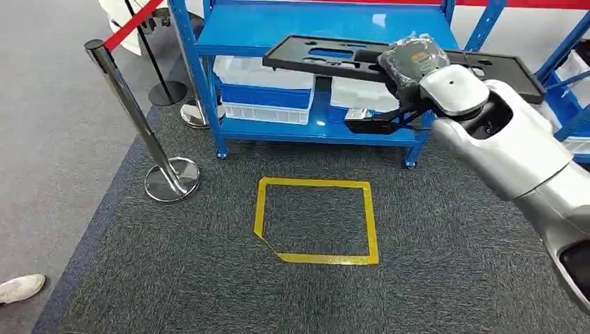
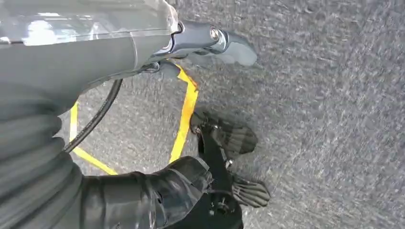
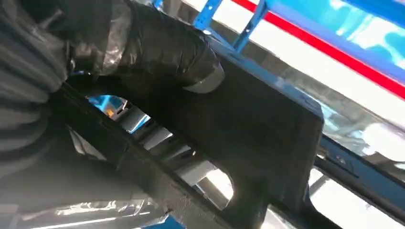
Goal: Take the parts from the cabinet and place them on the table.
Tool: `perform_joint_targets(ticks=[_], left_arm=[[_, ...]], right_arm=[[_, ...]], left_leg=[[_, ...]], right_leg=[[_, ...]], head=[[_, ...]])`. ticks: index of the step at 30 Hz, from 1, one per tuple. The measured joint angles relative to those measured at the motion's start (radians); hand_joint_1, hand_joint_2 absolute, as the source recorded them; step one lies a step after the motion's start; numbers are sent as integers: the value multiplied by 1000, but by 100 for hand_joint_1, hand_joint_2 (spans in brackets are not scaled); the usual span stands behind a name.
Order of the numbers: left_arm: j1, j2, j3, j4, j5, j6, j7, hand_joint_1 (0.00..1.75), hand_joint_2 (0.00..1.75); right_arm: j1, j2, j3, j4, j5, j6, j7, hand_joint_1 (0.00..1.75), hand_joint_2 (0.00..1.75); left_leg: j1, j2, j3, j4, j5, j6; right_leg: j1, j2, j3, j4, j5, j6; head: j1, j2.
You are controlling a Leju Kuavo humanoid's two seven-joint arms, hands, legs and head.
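A long flat black part (image 1: 327,57) with cut-out slots lies level in the air before the blue cabinet (image 1: 306,28).

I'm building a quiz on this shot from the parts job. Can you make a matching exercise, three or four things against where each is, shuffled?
Things:
1. black part
2. yellow tape square
3. white bins
4. stanchion

Places:
A. on the blue shelf
B. held by the right hand
C. standing at the carpet's left edge
D. flat on the carpet before the shelf

Pairs: 1-B, 2-D, 3-A, 4-C
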Motion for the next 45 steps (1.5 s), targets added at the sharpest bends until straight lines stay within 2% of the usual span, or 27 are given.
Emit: perform_joint_targets(ticks=[2, 3, 4, 6, 8, 9, 11, 14, 15, 17, 19, 20, 22, 23, 24, 26, 30, 31, 32, 34, 35, 37, 39, 40, 41, 42, 45], left_arm=[[-3, 0, 0, 0, 0, -2, 5, 0, 175], [-2, 1, 0, 0, 0, -2, 9, 0, 175], [-1, 1, 0, 0, 0, -2, 15, 0, 175], [-1, 1, 1, 0, 0, -2, 24, 0, 175], [-2, 1, 2, 0, 0, -2, 32, 0, 175], [-2, 1, 3, 0, 0, -2, 35, 0, 175], [-2, 0, 4, 0, 1, -3, 36, 0, 175], [0, 0, 7, 0, 7, -3, 38, 0, 175], [3, 1, 8, 0, 12, -5, 38, 0, 175], [3, 2, 11, 0, 15, -5, 37, 0, 175], [7, 1, 13, 0, 15, -5, 37, 0, 175], [5, 1, 13, 0, 14, -5, 36, 0, 175], [2, 2, 14, 0, 12, -3, 35, 0, 175], [1, 2, 14, 0, 12, -3, 35, 0, 175], [1, 2, 14, 0, 12, -3, 35, 0, 175], [-1, 2, 14, 0, 11, -3, 34, 0, 175], [2, 2, 14, 0, 5, -5, 29, 0, 175], [1, 2, 14, 0, 4, -5, 29, 0, 175], [-1, 2, 14, 0, 4, -5, 29, 0, 175], [1, 2, 14, 0, 4, -5, 28, 0, 175], [2, 2, 14, 0, 4, -4, 27, 0, 175], [3, 2, 15, 0, 4, -5, 27, 0, 175], [2, 2, 15, 0, 4, -5, 27, 0, 175], [1, 2, 15, 0, 3, -5, 27, 0, 175], [1, 1, 15, 0, 3, -5, 27, 0, 175], [1, 1, 15, 0, 3, -5, 26, 0, 175], [3, 1, 15, 0, 3, -5, 26, 0, 175]], right_arm=[[-10, 14, 11, 16, 8, 9, 2, 175, 175], [-21, 24, 16, 27, 12, 14, 6, 175, 175], [-33, 37, 23, 39, 16, 18, 8, 175, 175], [-51, 64, 32, 65, 22, 22, 11, 175, 175], [-63, 88, 39, 86, 23, 23, 12, 175, 175], [-69, 100, 42, 93, 24, 22, 12, 175, 175], [-85, 121, 42, 99, 24, 20, 13, 175, 175], [-100, 134, 47, 115, 23, 17, 13, 175, 175], [-100, 137, 48, 122, 23, 18, 12, 175, 175], [-107, 152, 52, 131, 23, 23, 8, 175, 175], [-113, 161, 54, 136, 23, 23, 10, 175, 175], [-113, 163, 54, 138, 23, 24, 13, 175, 175], [-113, 163, 55, 139, 23, 27, 15, 175, 175], [-113, 163, 55, 140, 23, 27, 16, 175, 175], [-114, 163, 55, 140, 23, 27, 17, 175, 175], [-118, 162, 55, 138, 23, 26, 20, 175, 175], [-116, 147, 55, 140, 21, 34, 24, 175, 175], [-114, 142, 55, 139, 20, 35, 24, 175, 175], [-114, 135, 55, 139, 19, 37, 23, 175, 175], [-115, 125, 55, 139, 19, 37, 24, 175, 175], [-114, 121, 55, 140, 19, 37, 24, 175, 175], [-113, 118, 55, 140, 19, 37, 24, 175, 175], [-114, 118, 55, 140, 19, 37, 24, 175, 175], [-115, 118, 55, 139, 19, 37, 24, 175, 175], [-116, 118, 55, 138, 19, 37, 24, 175, 175], [-118, 119, 54, 134, 19, 35, 24, 175, 175], [-125, 119, 54, 134, 19, 36, 24, 175, 175]], left_leg=[[0, 4, -33, -4, 31, 17], [-1, 5, -51, -3, 46, 17], [-2, 6, -69, -2, 60, 16], [-3, 9, -105, 0, 87, 14], [-2, 10, -141, 6, 112, 11], [-2, 10, -157, 10, 124, 7], [-7, 8, -175, 19, 141, -4], [-2, 8, -176, 0, 184, -24], [-2, 3, -183, -2, 181, -31], [3, 0, -217, 78, 48, -40], [7, 1, -243, 238, -69, -50], [9, 1, -250, 297, -77, -54], [13, 1, -219, 339, -11, -58], [14, 1, -179, 305, 25, -59], [17, 1, -107, 227, 35, -59], [13, -3, 38, 36, -53, -55], [7, -5, 7, 11, -21, -16], [8, 1, -2, 8, -6, -5], [8, 3, -21, 8, 10, 8], [6, 3, -53, 10, 36, 11], [4, 3, -70, 11, 49, 11], [1, 5, -109, 17, 75, 9], [0, 6, -142, 22, 96, 6], [0, 6, -152, 27, 107, 4], [-3, 6, -162, 29, 114, -1], [-4, 7, -164, 31, 123, -6], [-5, 7, -168, 12, 162, -27]], right_leg=[[0, 4, -22, 78, -137, 4], [0, 4, -35, 160, -208, 7], [0, 4, -44, 240, -249, 10], [0, 4, -30, 321, -230, 13], [0, 3, 54, 257, -159, 10], [1, 3, 121, 181, -155, 5], [10, 4, 244, -5, -244, -9], [16, 3, 210, 8, -218, -26], [3, -5, 203, 0, -199, -38], [5, -8, 171, 0, -168, -56], [5, -5, 137, 1, -135, -57], [5, -4, 119, 4, -122, -56], [4, -3, 77, 8, -93, -49], [3, -4, 58, 11, -80, -45], [3, -4, 38, 16, -66, -40], [8, -3, 17, 26, -51, -28], [2, -6, 4, 4, -3, -1], [-3, -2, -5, 17, -36, 1], [-4, -1, -24, 66, -115, 0], [-4, 2, -55, 214, -231, 5], [-4, 3, -64, 282, -253, 7], [-4, 4, -36, 324, -208, 6], [-2, 3, 58, 236, -151, 0], [3, 3, 132, 154, -159, -9], [8, 2, 200, 65, -213, -14], [10, 1, 226, 0, -239, -15], [14, 2, 204, 4, -209, -25]], head=[[2, 0], [2, 0], [2, 0], [2, 0], [2, 0], [2, 0], [1, 0], [1, 0], [2, 0], [1, 0], [1, 0], [1, 0], [1, 0], [1, 0], [1, 0], [1, 0], [2, 0], [0, 0], [2, 0], [3, 0], [3, 0], [3, 0], [3, 0], [3, 0], [3, 0], [0, 0], [2, 0]])
